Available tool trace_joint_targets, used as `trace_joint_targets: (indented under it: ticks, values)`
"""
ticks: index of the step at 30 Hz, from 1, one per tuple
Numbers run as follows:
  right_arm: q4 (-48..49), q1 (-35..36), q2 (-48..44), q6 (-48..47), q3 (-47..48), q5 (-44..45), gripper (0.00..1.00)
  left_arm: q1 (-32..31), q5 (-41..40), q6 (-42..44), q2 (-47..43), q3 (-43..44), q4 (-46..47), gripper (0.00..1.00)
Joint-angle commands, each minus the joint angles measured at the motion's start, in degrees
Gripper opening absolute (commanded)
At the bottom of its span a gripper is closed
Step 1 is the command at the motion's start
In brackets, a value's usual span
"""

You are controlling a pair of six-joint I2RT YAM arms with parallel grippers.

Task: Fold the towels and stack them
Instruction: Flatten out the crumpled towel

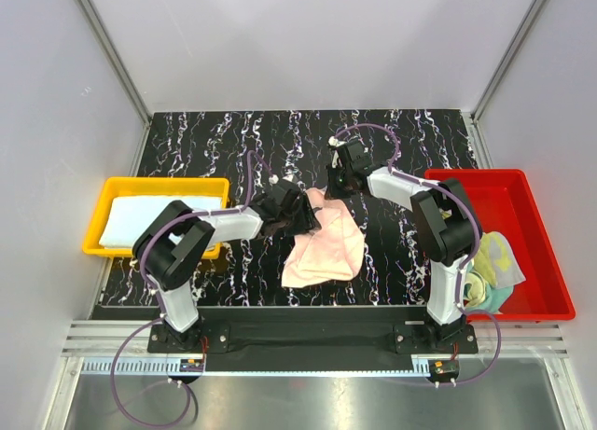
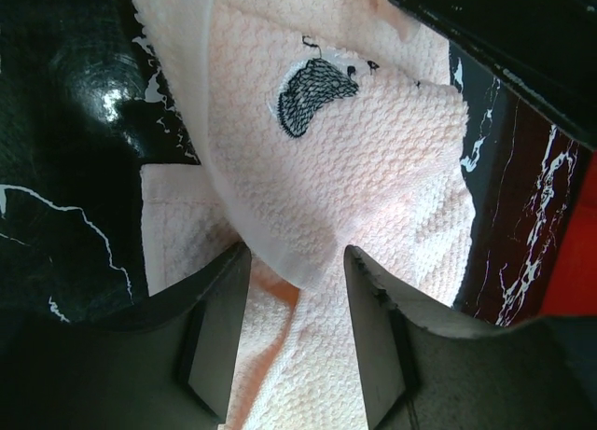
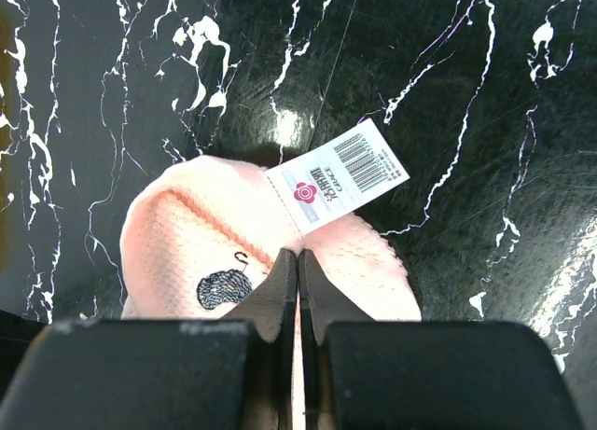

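A pale pink towel (image 1: 326, 253) with a small dark embroidered mark (image 2: 312, 94) lies crumpled in the middle of the black marbled table. My right gripper (image 1: 333, 187) is shut on its far corner beside the white label (image 3: 338, 176), and that corner is lifted. My left gripper (image 1: 309, 219) is at the towel's left edge. Its jaws stand open astride a raised fold of the pink towel (image 2: 373, 150). More towels, yellow-green and light blue (image 1: 490, 267), lie heaped in the red tray. A white towel (image 1: 149, 220) lies flat in the yellow tray.
The yellow tray (image 1: 104, 192) sits at the table's left edge and the red tray (image 1: 522, 183) at the right edge. White walls close in the back and both sides. The two grippers are close together over the towel's far left part.
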Motion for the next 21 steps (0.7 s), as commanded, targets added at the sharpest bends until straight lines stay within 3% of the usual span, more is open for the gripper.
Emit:
trace_joint_targets:
  ticks: [1,8,11,15,21]
  values:
    - [2.05,-0.35,-0.42,0.4,-0.25,-1.18,0.0,-0.2,-2.49,-0.74,1.63,1.96,1.6,0.49]
    - [2.23,-0.35,-0.07,0.13,-0.33,-1.36,0.0,-0.2,-3.01,-0.39,1.63,3.37,-0.33,0.22]
    - [2.23,-0.35,0.02,0.13,-0.42,-1.7,0.0,-0.2,-3.1,0.05,1.89,4.42,-1.47,0.18]
    - [1.88,-0.35,-0.16,-0.22,-0.51,-1.27,0.0,-0.03,-3.45,0.48,1.89,5.57,-3.4,0.0]
    - [-6.09,-1.4,-4.19,-1.36,2.21,5.84,0.0,1.03,-3.19,6.87,-2.75,11.01,-13.13,0.0]
